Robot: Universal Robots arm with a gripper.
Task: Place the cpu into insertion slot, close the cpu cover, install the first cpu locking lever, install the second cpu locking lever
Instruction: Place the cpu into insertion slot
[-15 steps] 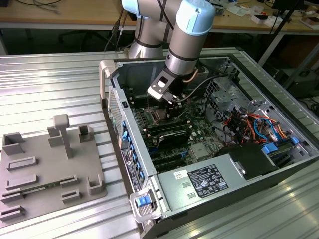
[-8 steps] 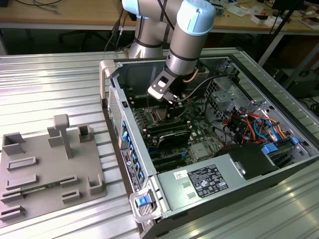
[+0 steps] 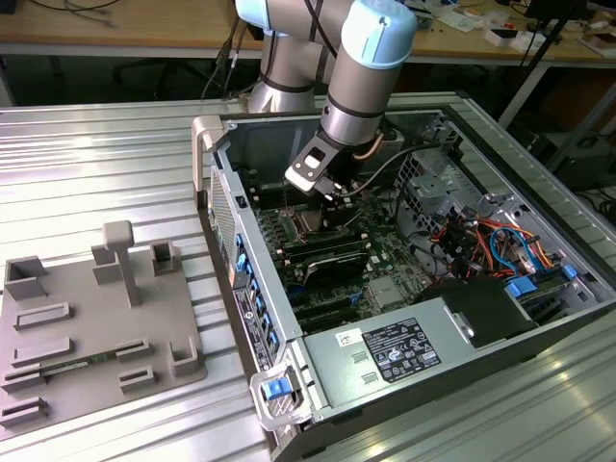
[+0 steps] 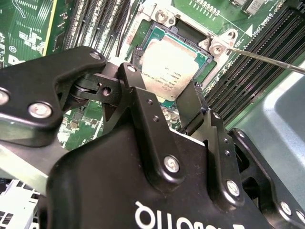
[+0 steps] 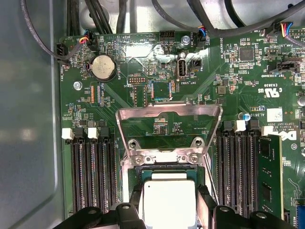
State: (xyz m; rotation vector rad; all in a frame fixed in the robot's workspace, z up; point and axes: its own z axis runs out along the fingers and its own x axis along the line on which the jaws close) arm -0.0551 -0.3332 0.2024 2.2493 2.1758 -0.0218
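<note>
Gripping the cpu (image 5: 169,200) by two opposite edges, the black fingers (image 4: 143,109) of the gripper (image 4: 164,81) stand narrow, set just to the chip's width. The chip lies level over the insertion slot (image 4: 159,34), near the middle of the motherboard (image 5: 238,86); whether it is seated or held just above cannot be told. Long black memory slots (image 5: 93,176) run close along both sides of the socket, leaving each finger only a slim lane. A thin metal rod (image 4: 267,59) slants away from one socket corner. Just beyond the chip, the cpu cover (image 5: 169,112) stands swung up on its hinge, its window clear. Farther on, a coin battery (image 5: 103,67) and cables (image 5: 119,14) sit by the board's far edge, and the grey case wall (image 5: 28,119) bounds one side edge.
</note>
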